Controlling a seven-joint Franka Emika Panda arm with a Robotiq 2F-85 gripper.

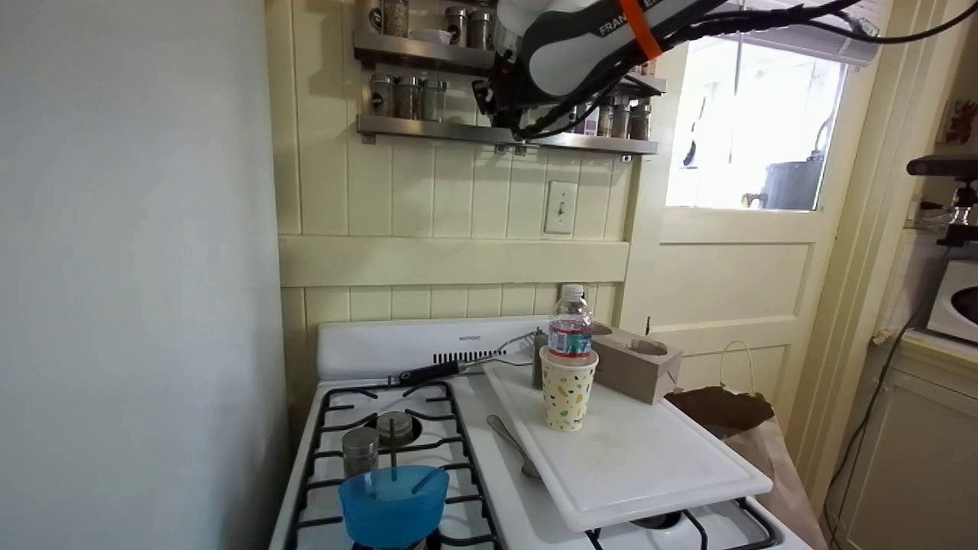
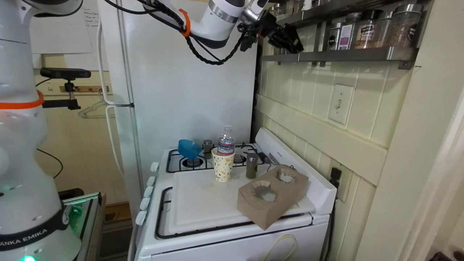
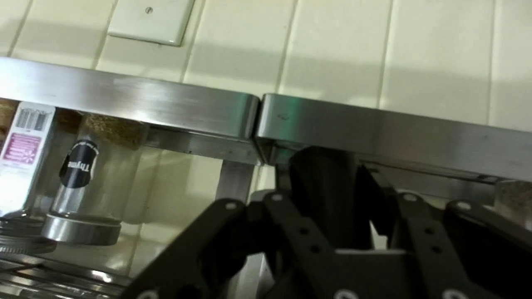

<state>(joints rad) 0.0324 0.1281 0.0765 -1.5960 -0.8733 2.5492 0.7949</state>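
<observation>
The dark jar [image 3: 326,199] is between the two fingers [image 3: 380,187] of the gripper [image 3: 325,176], at the lower shelf [image 3: 399,128]. The fingers stand apart only by the width of this jar and seem to press it from both sides, so the gripper appears to have it in its grasp. What the jar contains, it is too dark to tell. One end of it is close to the shelf's front edge, just beside the place where two shelf pieces meet; whether it rests on the shelf, I cannot tell.

The wrist view stands upside down. On its left there are a thyme jar [image 3: 99,174] and, beside it, a white container [image 3: 25,158]; below the shelf, a switch plate [image 3: 149,18] is fixed on the wall [image 3: 341,45].

Well below the gripper is the stove [image 2: 217,246]. On it lies a white cutting board [image 2: 195,203], which carries a patterned paper cup [image 1: 569,393] with a plastic bottle [image 1: 571,317] in it, a small spice jar [image 2: 251,165] and a cardboard box [image 2: 252,210] with two holes. A spoon [image 1: 513,447] lies beside the board. Nearer to the fridge [image 2: 195,72] is a blue bowl [image 1: 393,508].
</observation>
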